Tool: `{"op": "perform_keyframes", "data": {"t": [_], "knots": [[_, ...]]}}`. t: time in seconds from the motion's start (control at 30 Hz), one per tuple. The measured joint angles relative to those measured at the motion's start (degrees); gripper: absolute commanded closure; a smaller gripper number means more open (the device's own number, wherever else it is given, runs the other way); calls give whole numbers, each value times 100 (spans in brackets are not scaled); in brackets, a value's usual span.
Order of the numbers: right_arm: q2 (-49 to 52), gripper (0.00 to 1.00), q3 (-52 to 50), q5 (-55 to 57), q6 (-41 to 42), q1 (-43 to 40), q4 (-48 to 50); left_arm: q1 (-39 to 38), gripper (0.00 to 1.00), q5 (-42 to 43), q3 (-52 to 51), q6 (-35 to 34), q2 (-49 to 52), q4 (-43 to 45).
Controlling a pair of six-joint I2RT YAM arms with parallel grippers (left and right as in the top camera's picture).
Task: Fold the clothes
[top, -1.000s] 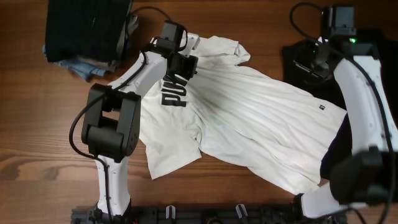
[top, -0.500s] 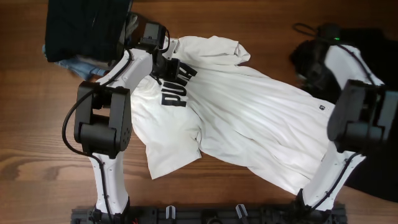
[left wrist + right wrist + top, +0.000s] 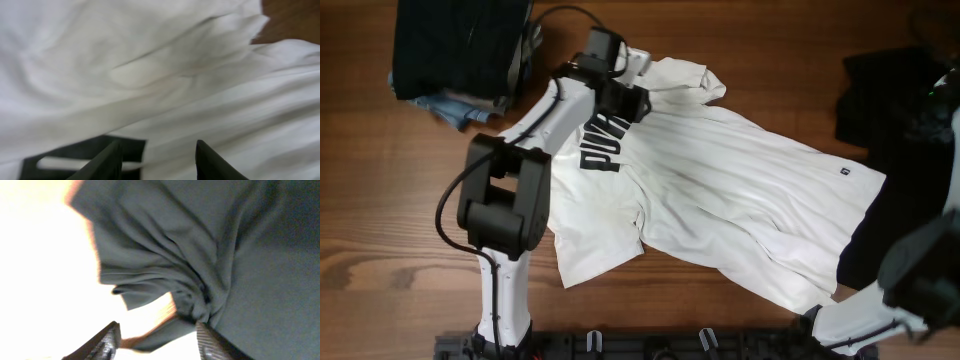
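Note:
The white T-shirt (image 3: 720, 190) lies spread out, slanting across the table, with black "PUMA" lettering (image 3: 601, 146) near its left side. My left gripper (image 3: 623, 101) hovers over the shirt's upper left part, just above the lettering. In the left wrist view its jaws (image 3: 157, 146) are open and empty over white cloth (image 3: 150, 75), with a black letter (image 3: 80, 152) at the lower left. My right gripper (image 3: 157, 328) is open over a crumpled dark garment (image 3: 225, 255). In the overhead view it sits at the far right edge (image 3: 926, 116), away from the shirt.
A dark folded stack (image 3: 460, 40) with a blue item (image 3: 445, 102) under it sits at the back left. A black garment (image 3: 885, 95) lies at the back right, and more black cloth (image 3: 868, 240) by the shirt's lower right hem. Bare wood table (image 3: 380, 220) at the left.
My left gripper is still above the lettering. My right arm swung out to the far right edge and the black garment shifted right with it.

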Motion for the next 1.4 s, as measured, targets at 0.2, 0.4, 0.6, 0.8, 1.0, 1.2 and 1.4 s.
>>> {"op": "perform_keyframes", "data": {"t": [0.2,0.4,0.6,0.8,1.0,1.2,1.4], "knots": [[-669,51,72,-1185,-9,13,-702,-280,85,85,79,208,688,772],[-660,47,-444,-1488,-354,846,-833,227,80,-1458,190,-909,837,1537],[-623,34,-1644,-1351,-249,1462,437,1561,66,-1165,326,-1368,911,1521],[-461,32,-2931,-1351,-116,1513,2376,1453,47,-369,380,-1386,844,1152],[625,44,-3027,-1606,37,1740,3383,1023,36,59,321,-831,98,-175],[966,96,-2933,-2004,293,1880,3960,763,30,-280,321,-372,-1316,-1078],[1322,96,-1596,-2264,560,1757,3976,772,28,-732,321,-310,-1609,-1300]]}}
